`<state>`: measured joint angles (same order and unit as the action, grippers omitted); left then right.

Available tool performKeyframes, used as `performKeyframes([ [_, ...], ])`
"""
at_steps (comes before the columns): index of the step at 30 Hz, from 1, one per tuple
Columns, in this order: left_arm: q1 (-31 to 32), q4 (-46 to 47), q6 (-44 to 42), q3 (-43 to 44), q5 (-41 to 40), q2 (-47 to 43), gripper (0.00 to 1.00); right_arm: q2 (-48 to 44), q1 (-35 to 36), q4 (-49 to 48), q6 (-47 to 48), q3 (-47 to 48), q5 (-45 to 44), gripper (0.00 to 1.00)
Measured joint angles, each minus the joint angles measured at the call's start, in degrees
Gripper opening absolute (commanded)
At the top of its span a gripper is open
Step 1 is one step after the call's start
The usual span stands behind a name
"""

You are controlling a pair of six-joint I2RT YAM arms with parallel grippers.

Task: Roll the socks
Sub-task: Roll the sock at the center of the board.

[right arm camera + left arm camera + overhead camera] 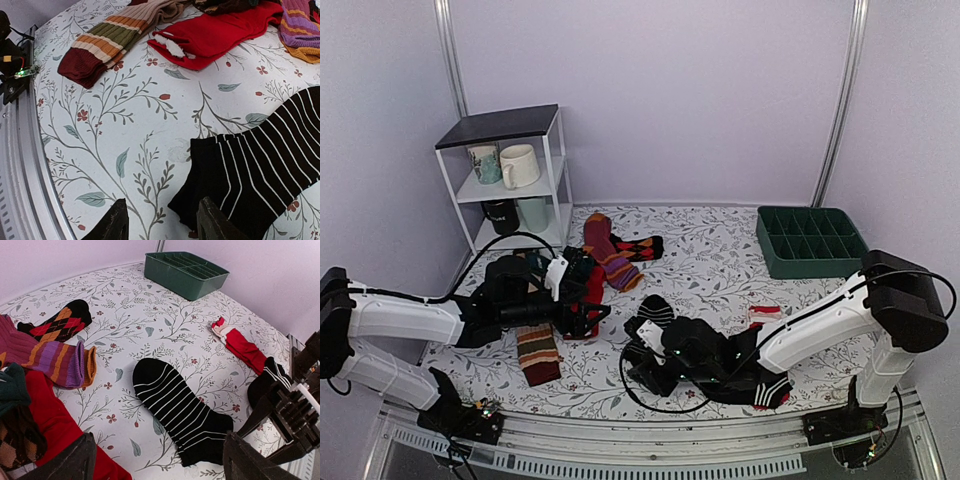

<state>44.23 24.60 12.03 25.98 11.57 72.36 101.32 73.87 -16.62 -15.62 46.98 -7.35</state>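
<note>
**Both tools were open, only the right one at the striped sock, and nothing was gripped yet**

The table carried a green tray at 2 o'clock and a mixed sock pile at about 11 o'clock. The striped black sock lay flat and unrolled near the middle, a little toward 6 o'clock. The left tool hung to the left of it with its fingers spread wide. The right tool was low at the cuff end, fingers moderately apart and empty. I think the main risk was a thin pinch. If the right tool took only one layer of the cuff, the soft knit would slide or unfold instead of rolling. The red sock lay just beside the left tool and could be caught too, and the two arms were close enough to bump.
</note>
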Motion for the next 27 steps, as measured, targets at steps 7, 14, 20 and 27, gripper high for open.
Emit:
performKeyframes([
  [7,0.0,0.0,0.0,0.0,0.0,0.0,0.89,2.0,0.0,0.1,0.4,0.8,-2.5,0.39],
  [14,0.0,0.1,0.0,-0.2,0.0,-0.1,0.89,2.9,0.0,0.1,0.4,0.8,-3.2,0.4],
  [20,0.0,0.1,0.0,-0.2,0.0,-0.1,0.89,5.2,0.0,0.7,0.5,0.8,-4.2,0.47],
  [27,0.0,0.1,0.0,-0.2,0.0,-0.1,0.89,5.3,0.0,1.7,-0.2,1.1,-5.8,0.32],
])
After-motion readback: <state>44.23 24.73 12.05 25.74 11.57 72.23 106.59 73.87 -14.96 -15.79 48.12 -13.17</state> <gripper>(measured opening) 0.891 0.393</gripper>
